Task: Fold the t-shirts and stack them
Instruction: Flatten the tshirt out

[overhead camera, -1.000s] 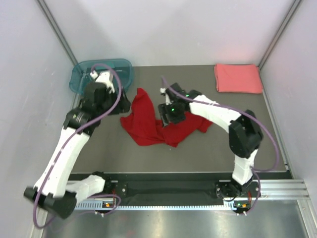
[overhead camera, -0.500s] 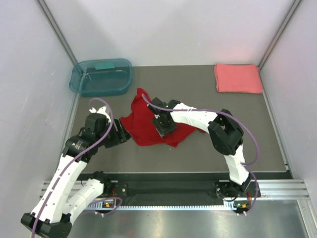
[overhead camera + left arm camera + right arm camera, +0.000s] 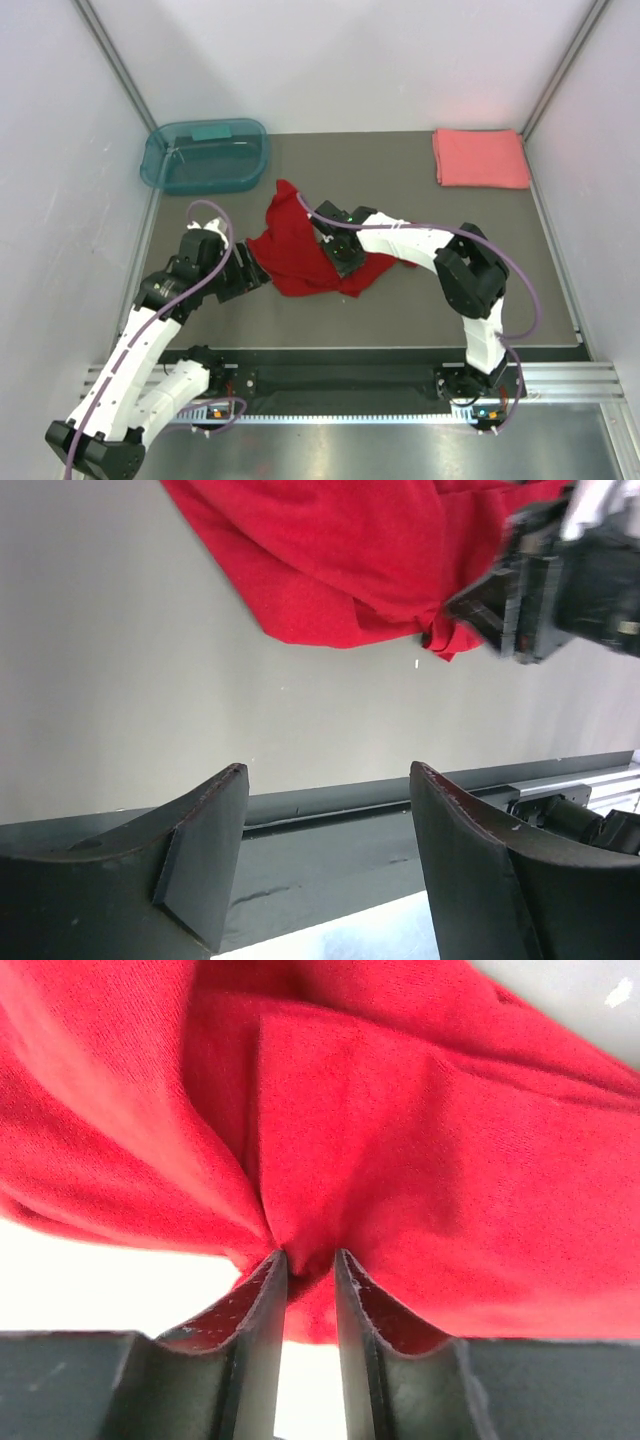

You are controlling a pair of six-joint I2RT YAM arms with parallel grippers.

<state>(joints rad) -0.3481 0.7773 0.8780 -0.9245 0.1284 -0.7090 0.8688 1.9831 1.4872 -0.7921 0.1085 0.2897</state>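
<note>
While the right gripper sits at the middle of the top view, its two fingers are drawn close together on a bunched fold of the deep red t-shirt. In the right wrist view the cloth fills the upper frame and gathers into a pucker that dips into the narrow gap at the gripper, so this is a pinch on fabric. The red shirt lies crumpled (not yet flat) on the grey table, centre-left in the top view.

The left gripper is raised at the left of the top view, near the shirt's lower left edge. Its wrist view shows the fingers well apart with only bare table between them; the red cloth lies across the top of that frame, apart from the fingertips, with the right gripper at the upper right.

The coral-pink t-shirt rests as a neat folded rectangle at the upper right corner of the table. A teal tub stands at the upper left.
</note>
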